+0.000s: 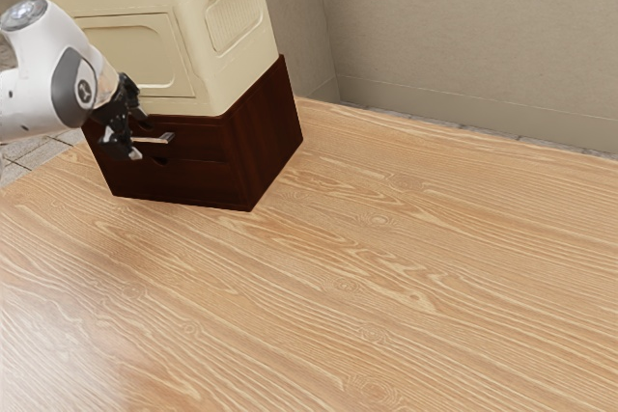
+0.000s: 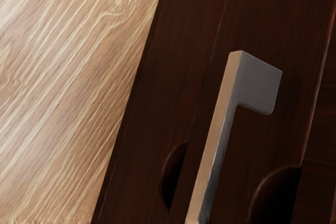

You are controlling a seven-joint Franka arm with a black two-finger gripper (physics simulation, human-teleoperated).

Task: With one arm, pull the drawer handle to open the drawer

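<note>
Pale, streaky wood makes up the table (image 1: 367,315), nearest the camera in the exterior view. At its far side stands a dark brown cabinet (image 1: 266,142), with a cream box (image 1: 237,21) resting on top and a plain wall (image 1: 463,26) behind. The task's thing, a metal handle (image 2: 212,140), runs across the front of the cabinet's upper drawer (image 2: 252,145); 2 rounded cutouts show near it. My gripper (image 1: 133,134) is right at that front, beside the handle, its black parts blending into the dark wood, so I cannot tell how wide it stands or whether it grips anything. Whether the drawer is slightly out, I can't tell either.
</note>
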